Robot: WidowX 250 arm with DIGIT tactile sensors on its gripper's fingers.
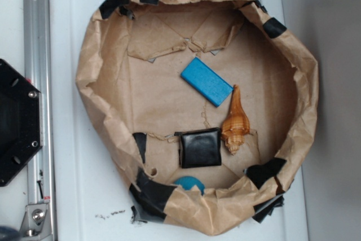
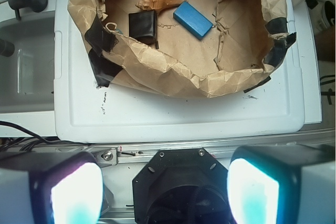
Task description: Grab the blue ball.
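Hanging spread and empty, my pincer [image 2: 165,192] sits above the black hexagonal base [image 2: 181,187], well short of the paper-walled bin [image 2: 157,72]. Ahead, inside it: black square pad [image 2: 143,25], bright-blue block [image 2: 192,19], orange shell [image 2: 157,2]. Blue ball [image 1: 189,185]: tucked against the wall beside the pad.

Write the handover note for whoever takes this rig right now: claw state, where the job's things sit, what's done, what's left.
Claw: open, empty, held outside the paper bowl, above the black base plate.
Blue ball: inside the bowl, tucked against its wall under the folded paper rim, only partly visible in the exterior view, beside the black square pad.
Also in the bowl: blue block, seashell.
Done: nothing yet; ball untouched.
Left: move over the bowl, descend at the wall, close on the ball, lift. The overhanging rim may hinder access.
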